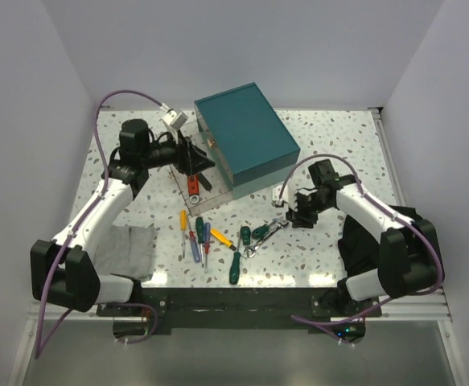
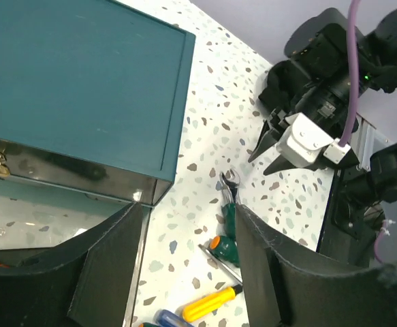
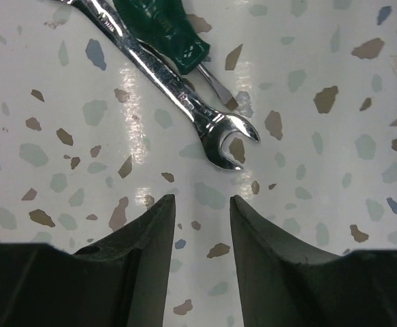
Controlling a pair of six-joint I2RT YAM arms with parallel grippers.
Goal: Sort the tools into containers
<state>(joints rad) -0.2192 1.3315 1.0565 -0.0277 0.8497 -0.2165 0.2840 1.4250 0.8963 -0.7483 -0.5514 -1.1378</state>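
Note:
The teal box point(image 1: 246, 137) stands at the table's back centre, with one clear drawer point(image 1: 204, 195) pulled out toward the left. A red-handled tool point(image 1: 194, 185) lies in that drawer. My left gripper point(image 1: 199, 162) hangs open and empty over it, beside the box point(image 2: 82, 82). Several screwdrivers lie loose in front: yellow point(image 1: 183, 223), blue point(image 1: 207, 238), green point(image 1: 235, 268). A silver wrench point(image 3: 184, 102) lies alongside a green-handled screwdriver point(image 3: 164, 30). My right gripper point(image 3: 201, 201) is open, just short of the wrench's open end, nothing between its fingers.
A grey folded cloth point(image 1: 133, 249) lies at the front left by the left arm. In the left wrist view, the right arm's gripper point(image 2: 280, 146) shows beyond a green screwdriver point(image 2: 229, 248) and a yellow one point(image 2: 212, 303). White walls enclose the table on three sides.

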